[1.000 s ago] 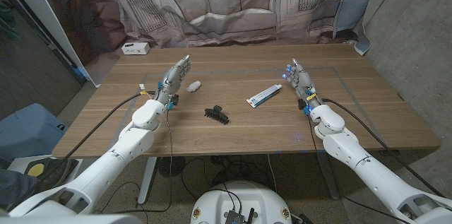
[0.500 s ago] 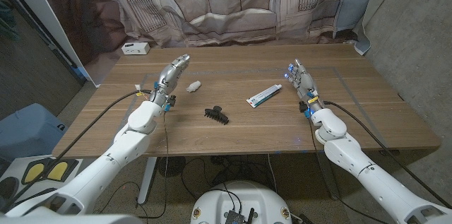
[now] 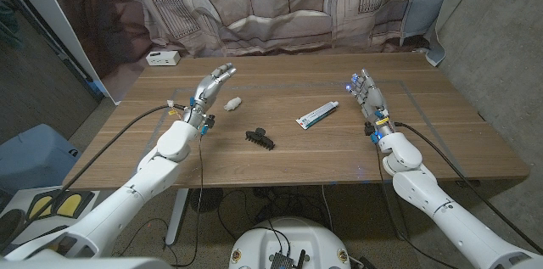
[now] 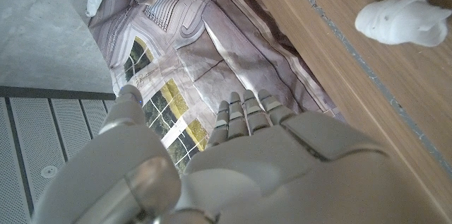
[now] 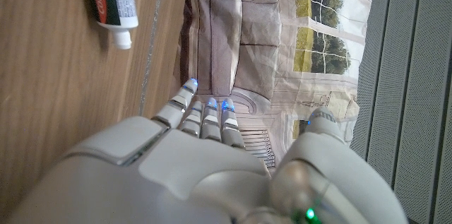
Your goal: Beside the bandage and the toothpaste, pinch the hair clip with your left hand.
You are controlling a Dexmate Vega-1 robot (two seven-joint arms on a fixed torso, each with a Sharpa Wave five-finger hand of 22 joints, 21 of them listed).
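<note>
1. Right now my left hand (image 3: 213,85) hangs above the wooden table (image 3: 441,142) with its fingers spread and nothing in them; it is to the left of the hair clip (image 3: 260,138) and farther from me, well apart from it.
2. From the left wrist view I see the back of that same hand (image 4: 233,160), fingers (image 4: 244,114) straight and apart, with the white bandage roll (image 4: 402,20) lying on the wood off to one side, not touched.
3. On the head view the bandage roll (image 3: 232,102) lies just beside my left hand, up and to the left of the hair clip.
4. My target, the black hair clip, lies untouched on the table near its middle, between the bandage roll and the toothpaste (image 3: 316,114).
5. Toothpaste sits up and to the right of the hair clip; the right wrist view shows its tube (image 5: 109,1) white with a red and dark green band, but I cannot read the lettering.
6. My right hand (image 3: 367,99) is far to the right of the hair clip, fingers straight and holding nothing; blue lights glow at the fingertips (image 5: 209,104).
7. A small white box (image 3: 162,58) sits at the table's far left corner, its label too small for me to read.
</note>
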